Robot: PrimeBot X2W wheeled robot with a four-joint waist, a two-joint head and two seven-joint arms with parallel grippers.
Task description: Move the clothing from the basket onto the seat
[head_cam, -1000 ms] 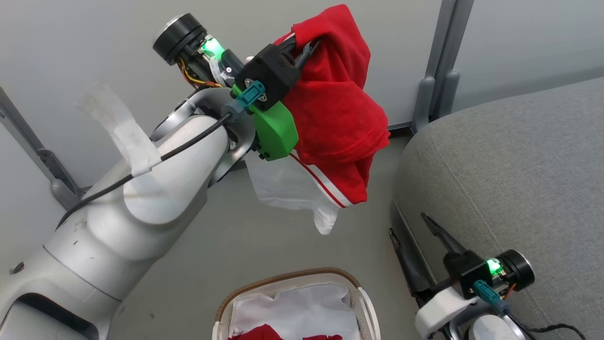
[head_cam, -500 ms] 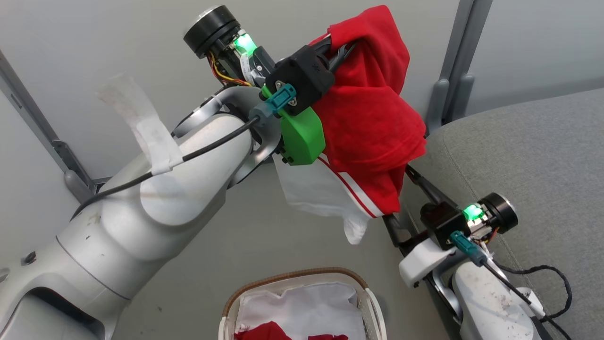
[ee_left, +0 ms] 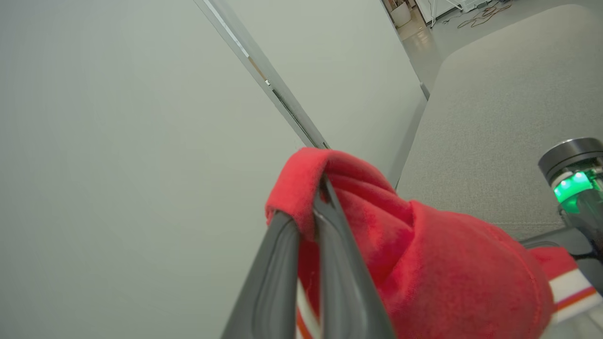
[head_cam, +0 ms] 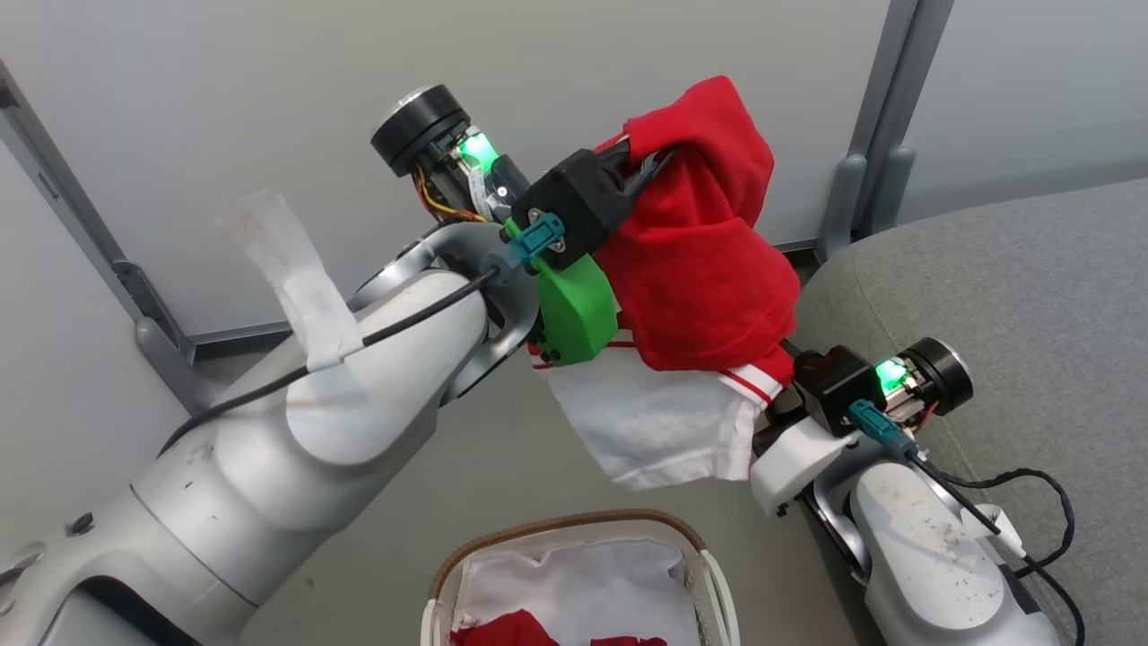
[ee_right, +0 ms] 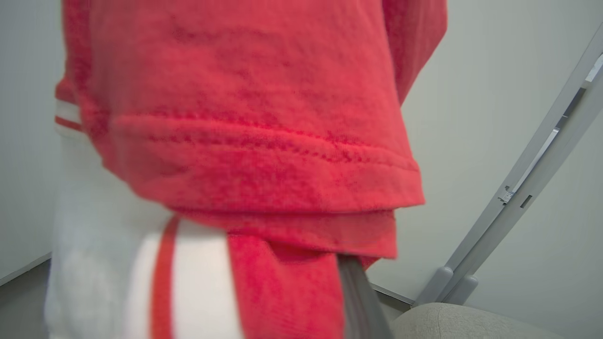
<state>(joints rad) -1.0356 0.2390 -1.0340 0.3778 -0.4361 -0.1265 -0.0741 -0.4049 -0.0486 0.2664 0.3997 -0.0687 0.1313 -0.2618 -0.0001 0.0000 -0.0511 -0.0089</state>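
The red garment (head_cam: 700,269) hangs in the air over the floor (head_cam: 466,467), just beside the rounded edge of the sofa (head_cam: 1004,296) and above the basket (head_cam: 556,525), so it is not yet over the cushion. The left pincer (ee_left: 319,188) is closed tight on a small fold at the top of it. The right pincer (ee_right: 351,278) is closed too, apparently on the striped lower hem, though the cloth hides 1 of its fingers. The main risk is a drop. The top grip takes only a thin pinch of soft fabric, and if the 2 arms pull apart or move out of step, that fold could slide free and the garment would land on the floor or back in the basket. Letting go before the cloth is over the sofa would do the same. The loose white panel (head_cam: 655,431) hanging below could catch on the sofa edge or the right arm. Counted: 2 pincers, both closed, 1 garment held between them, 1 basket with 1 white liner (head_cam: 583,579), 1 sofa, and more red clothing (head_cam: 502,630) in the basket, seen as 2 patches that may be 1 piece or 2.
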